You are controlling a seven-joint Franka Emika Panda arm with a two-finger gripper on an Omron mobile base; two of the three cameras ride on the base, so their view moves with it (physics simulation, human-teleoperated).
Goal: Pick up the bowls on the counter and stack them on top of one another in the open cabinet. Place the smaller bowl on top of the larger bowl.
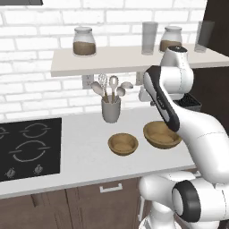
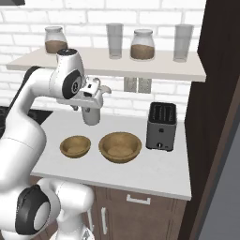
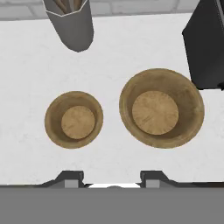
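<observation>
In the left base view, the smaller bowl (image 1: pixel 123 144) sits upright on the counter (image 1: pixel 85 152), toward its front edge and in front of the grey utensil cup (image 1: pixel 111 109). The larger bowl (image 1: pixel 160 134) stands just beside it on the right, apart from it, with its far side hidden behind the white arm (image 1: pixel 166 100). The black hob (image 1: pixel 29 147) lies well apart at the counter's left end. Above, the open cabinet (image 1: pixel 120 60) carries two jars (image 1: pixel 84 41) and two glasses (image 1: pixel 150 37) along its board.

In the right base view, the two bowls sit side by side near the middle of the counter (image 2: pixel 159 171), the smaller bowl (image 2: pixel 75 146) to the left and the larger bowl (image 2: pixel 120 146) to the right, a narrow strip of worktop between them. The toaster (image 2: pixel 161 125) stands just beside the larger bowl, toward the counter's right end. The gripper (image 2: pixel 92 111) hangs above the front side of the bowls, below the open cabinet (image 2: pixel 154 70); its fingers are probably hidden against the utensil cup here, so their spread is hard to read.

In the hand view, the gripper (image 3: pixel 113 177) looks straight down on both bowls. Its two fingertips (image 3: pixel 69 178) stand well apart with nothing between them, so the hand is released and holds nothing. The smaller bowl (image 3: pixel 74 119) lies left, the larger bowl (image 3: pixel 161 107) right, both clear of the fingertips. The utensil cup (image 3: pixel 72 24) is at the top, the toaster (image 3: pixel 206 48) at the right edge.
</observation>
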